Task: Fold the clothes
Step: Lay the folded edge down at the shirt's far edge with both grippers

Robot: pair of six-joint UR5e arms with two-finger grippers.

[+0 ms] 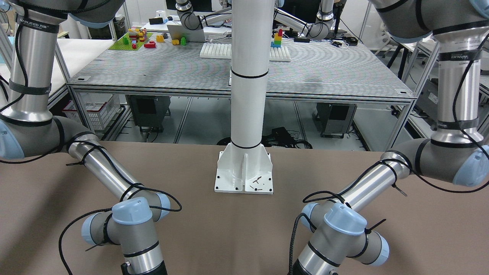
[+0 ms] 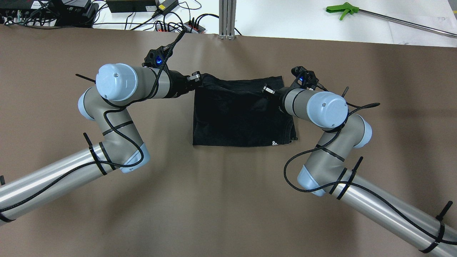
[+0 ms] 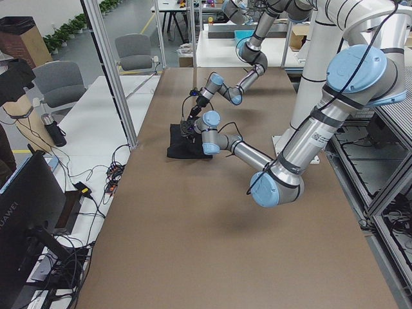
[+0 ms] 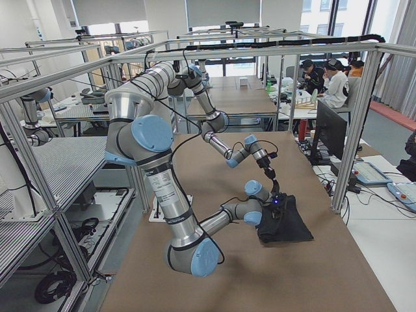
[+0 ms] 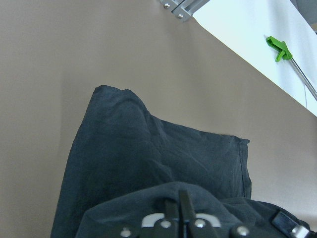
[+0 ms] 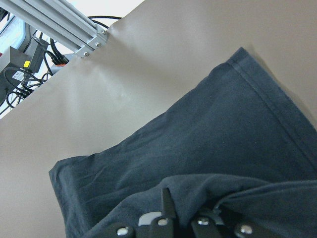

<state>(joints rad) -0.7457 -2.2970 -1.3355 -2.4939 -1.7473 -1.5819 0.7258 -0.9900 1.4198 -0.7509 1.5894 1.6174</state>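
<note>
The black cloth (image 2: 239,114) lies on the brown table between my two arms, folded over, with a small white logo at its near right corner. My left gripper (image 2: 197,79) is shut on the cloth's far left corner. My right gripper (image 2: 267,90) is shut on its far right part. In the left wrist view the black cloth (image 5: 158,163) drapes over the closed fingertips (image 5: 184,206). The right wrist view shows the same: cloth (image 6: 198,139) bunched over the closed fingertips (image 6: 167,206). The cloth also shows in the exterior left view (image 3: 187,147) and the exterior right view (image 4: 284,222).
A green-handled tool (image 2: 342,9) lies on the white surface beyond the table's far edge. Cables and power strips (image 2: 160,21) sit at the far left, beside an aluminium post (image 2: 227,18). The white pillar's base plate (image 1: 244,179) stands at the robot's side of the table.
</note>
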